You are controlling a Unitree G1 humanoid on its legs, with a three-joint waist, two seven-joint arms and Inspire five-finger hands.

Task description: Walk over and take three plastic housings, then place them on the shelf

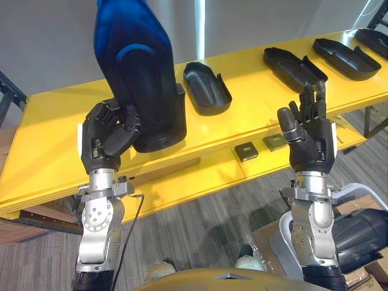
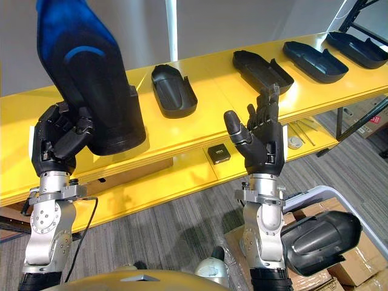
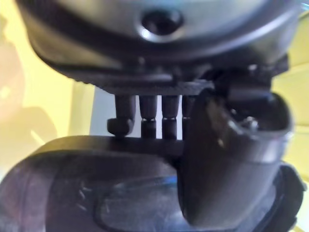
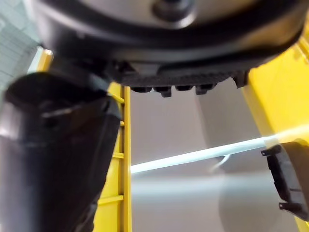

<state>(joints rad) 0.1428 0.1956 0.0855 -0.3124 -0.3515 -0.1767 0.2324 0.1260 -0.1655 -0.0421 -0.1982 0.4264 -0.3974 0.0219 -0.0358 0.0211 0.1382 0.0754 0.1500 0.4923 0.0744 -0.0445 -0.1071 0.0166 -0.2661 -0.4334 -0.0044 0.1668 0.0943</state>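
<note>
The left hand (image 1: 109,136) is curled round the housing (image 1: 142,79), held upright, long axis vertical, its base at the front edge of the yellow shelf (image 1: 48,139), possibly touching; the right hand (image 1: 309,136), fingers straight and empty, hovers before that edge

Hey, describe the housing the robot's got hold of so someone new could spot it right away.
Find the long yellow shelf running across the scene. Toward its left, the left robot hand grips a big dark plastic housing near its base. Unlike the other housings, lying flat with hollows up, it is held upright, its top tinted blue.
</note>
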